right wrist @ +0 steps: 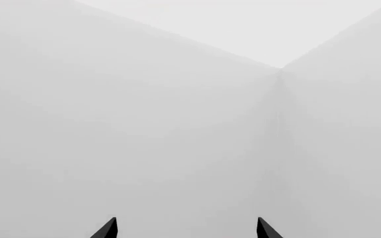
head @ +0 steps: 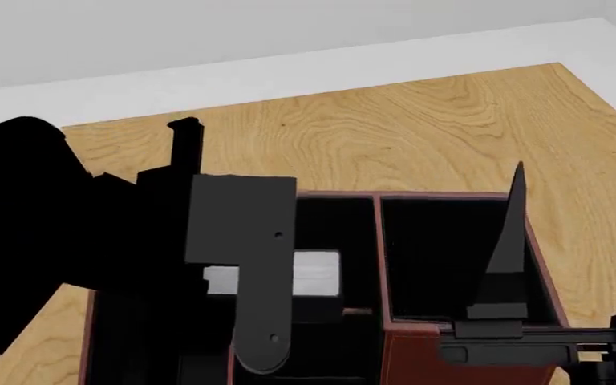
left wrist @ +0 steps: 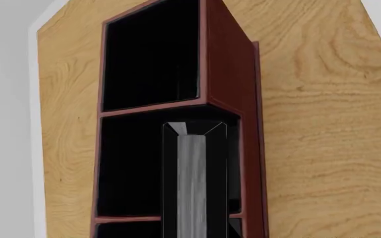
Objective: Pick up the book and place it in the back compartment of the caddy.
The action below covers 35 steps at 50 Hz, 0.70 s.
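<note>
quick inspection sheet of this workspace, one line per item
surface: wooden table, light grain, bare around the caddy
book: the book shows pale striped page edges between black covers, held over a middle cell of the caddy; in the head view it sits behind the left arm
caddy: the caddy has dark-red walls and black cells; the cells that show hold nothing
clutter: nothing seen
left gripper: the left gripper is closed on the book from both sides
right gripper: the right gripper is open, its tips apart, facing blank wall, holding nothing
cables: nothing seen
surroundings: plain pale walls and floor
</note>
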Motion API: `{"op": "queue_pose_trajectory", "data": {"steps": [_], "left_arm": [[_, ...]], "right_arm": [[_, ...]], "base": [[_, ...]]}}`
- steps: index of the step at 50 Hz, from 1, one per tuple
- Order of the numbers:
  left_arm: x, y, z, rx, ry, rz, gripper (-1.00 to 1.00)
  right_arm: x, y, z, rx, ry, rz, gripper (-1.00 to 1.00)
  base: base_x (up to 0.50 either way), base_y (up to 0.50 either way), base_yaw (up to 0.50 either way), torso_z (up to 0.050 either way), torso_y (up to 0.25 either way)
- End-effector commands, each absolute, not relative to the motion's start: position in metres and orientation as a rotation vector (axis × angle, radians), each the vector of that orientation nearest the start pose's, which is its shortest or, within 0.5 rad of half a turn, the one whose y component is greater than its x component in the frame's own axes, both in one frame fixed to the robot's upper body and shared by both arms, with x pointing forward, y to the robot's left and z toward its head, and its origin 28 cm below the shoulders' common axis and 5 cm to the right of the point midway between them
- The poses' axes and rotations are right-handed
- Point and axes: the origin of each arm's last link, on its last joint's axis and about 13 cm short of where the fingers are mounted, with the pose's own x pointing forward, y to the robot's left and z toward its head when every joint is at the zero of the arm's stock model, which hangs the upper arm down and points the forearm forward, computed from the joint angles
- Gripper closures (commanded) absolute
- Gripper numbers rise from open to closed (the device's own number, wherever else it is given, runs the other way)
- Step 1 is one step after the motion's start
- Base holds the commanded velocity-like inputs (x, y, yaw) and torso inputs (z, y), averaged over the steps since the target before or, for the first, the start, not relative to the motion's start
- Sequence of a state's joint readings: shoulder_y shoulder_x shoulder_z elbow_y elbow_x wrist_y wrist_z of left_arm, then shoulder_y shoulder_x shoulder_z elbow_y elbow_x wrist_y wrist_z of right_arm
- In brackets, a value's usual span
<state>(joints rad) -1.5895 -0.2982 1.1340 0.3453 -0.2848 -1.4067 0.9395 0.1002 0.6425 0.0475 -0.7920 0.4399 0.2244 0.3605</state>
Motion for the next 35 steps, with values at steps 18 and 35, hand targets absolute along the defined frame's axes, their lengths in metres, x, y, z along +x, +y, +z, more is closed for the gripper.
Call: {"op": "queue_pose_trajectory", "data": {"steps": [18, 35], "left_arm": [[0.290, 0.134, 0.331, 1.161, 0.369, -1.057, 1.00], [0.293, 0.130, 0.321, 1.160, 0.372, -1.075, 1.00]], "right_arm": [[0.185, -0.162, 0.200, -0.150, -0.621, -0.014, -1.00], [0.187, -0.163, 0.199, -0.145, -0.622, -0.016, -1.00]], "base": [[0.00, 0.00, 0.00, 0.000, 0.001], [0.00, 0.00, 0.00, 0.001, 0.001]]}}
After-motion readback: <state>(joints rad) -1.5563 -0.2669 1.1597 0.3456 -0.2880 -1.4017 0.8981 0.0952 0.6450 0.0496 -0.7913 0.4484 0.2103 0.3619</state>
